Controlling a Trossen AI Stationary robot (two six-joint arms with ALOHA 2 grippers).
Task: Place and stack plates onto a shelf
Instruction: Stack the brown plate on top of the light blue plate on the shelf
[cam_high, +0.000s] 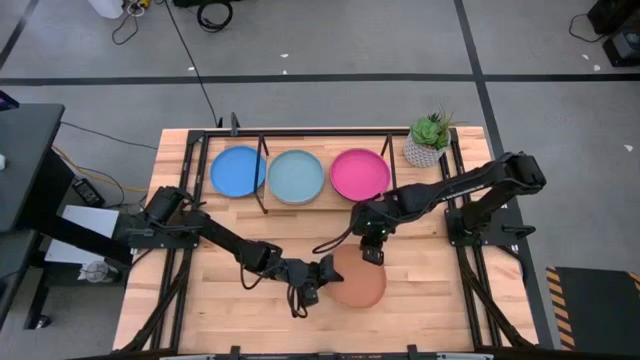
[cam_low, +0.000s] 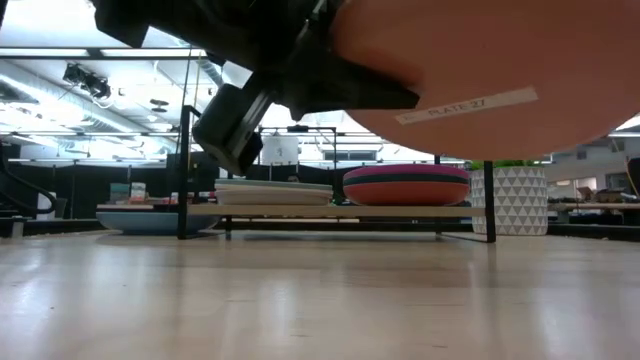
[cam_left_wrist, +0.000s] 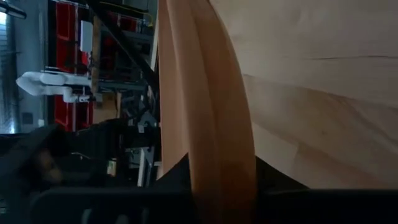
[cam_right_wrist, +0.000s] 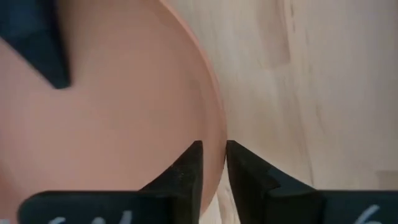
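Now terracotta plate (cam_right_wrist: 112, 118) rim sits btwn right gripper (cam_right_wrist: 212, 163) fingers (cam_right_wrist: 189, 168).

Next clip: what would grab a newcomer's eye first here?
The terracotta plate at the table's front centre, lifted off the tabletop and gripped by both arms: the left pincer on its left rim, the right pincer on its back rim. Behind it, blue, light teal and magenta plates line the shelf.

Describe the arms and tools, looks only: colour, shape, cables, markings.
Both arms are dark, near-black, built from slim jointed segments. A black cable loops from the right arm. The right tool has two black wedge-shaped fingers and faint white markings on its body. The left tool is a blocky black head.
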